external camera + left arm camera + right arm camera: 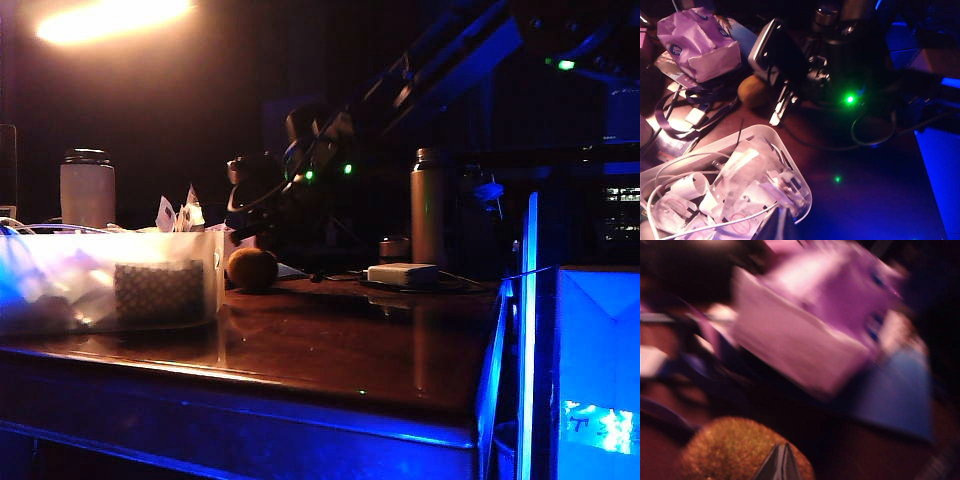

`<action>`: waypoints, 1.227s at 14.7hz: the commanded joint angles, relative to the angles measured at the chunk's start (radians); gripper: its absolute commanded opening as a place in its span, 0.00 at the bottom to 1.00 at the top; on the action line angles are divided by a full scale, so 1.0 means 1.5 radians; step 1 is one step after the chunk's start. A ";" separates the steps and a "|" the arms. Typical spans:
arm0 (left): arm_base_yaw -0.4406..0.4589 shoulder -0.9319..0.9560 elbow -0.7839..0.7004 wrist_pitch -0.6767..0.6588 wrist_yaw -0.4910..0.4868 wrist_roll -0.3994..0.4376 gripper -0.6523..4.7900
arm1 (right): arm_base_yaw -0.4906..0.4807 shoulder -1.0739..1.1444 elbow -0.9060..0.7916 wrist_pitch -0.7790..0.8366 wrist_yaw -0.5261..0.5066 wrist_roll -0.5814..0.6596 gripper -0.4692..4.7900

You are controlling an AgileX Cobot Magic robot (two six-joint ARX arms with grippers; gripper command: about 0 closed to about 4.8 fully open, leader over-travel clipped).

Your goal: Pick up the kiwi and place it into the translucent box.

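1. Glossy dark table (330,350) edge fills the exterior view's foreground, lit blue along its rim; a glowing blue panelled box (598,370) stands at the right.
2. Kiwi (251,268) – brown, fuzzy, egg-shaped – sits on the table just beside the translucent box (110,280), on its right in the exterior view.
3. Right gripper (782,460): fingers pressed together into one dark wedge, tip right over the kiwi (737,450), holding nothing. Contact can't be told – the right wrist view is motion-blurred.
4. Left wrist view shows the right gripper (776,116) angled down beside the kiwi (754,91), pale fingertips above the table.
5. Left gripper (777,225): only a dark sliver shows over the box (797,175); its fingers are together. Well apart from the kiwi.
6. Box: frosted whitish plastic, rounded corners, full of crumpled paper and white cable; a dark checkered block (158,290) shows through its wall.
7. Crumpled purple-white bag (700,45) lies behind the kiwi.
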 commanded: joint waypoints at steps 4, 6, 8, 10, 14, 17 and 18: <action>0.000 -0.002 0.002 0.005 0.003 -0.002 0.11 | -0.017 -0.065 -0.003 -0.194 0.021 -0.016 0.09; 0.000 -0.002 0.002 0.004 0.003 -0.002 0.11 | -0.018 -0.091 -0.003 -0.242 0.051 -0.019 0.09; 0.000 -0.002 0.002 0.004 0.003 -0.002 0.11 | -0.018 -0.124 -0.003 -0.268 0.081 -0.028 0.09; 0.000 -0.002 0.002 0.005 0.003 -0.002 0.11 | -0.018 -0.166 -0.003 -0.272 0.106 -0.027 0.09; 0.000 -0.002 0.003 0.010 0.003 -0.002 0.11 | -0.018 -0.238 -0.003 -0.325 0.094 0.076 0.09; 0.000 -0.002 0.003 0.012 0.003 -0.002 0.11 | -0.017 -0.258 -0.003 -0.354 -0.048 0.134 0.09; 0.000 -0.002 0.002 0.011 0.003 -0.002 0.11 | -0.014 -0.259 -0.003 -0.359 -0.113 0.148 0.09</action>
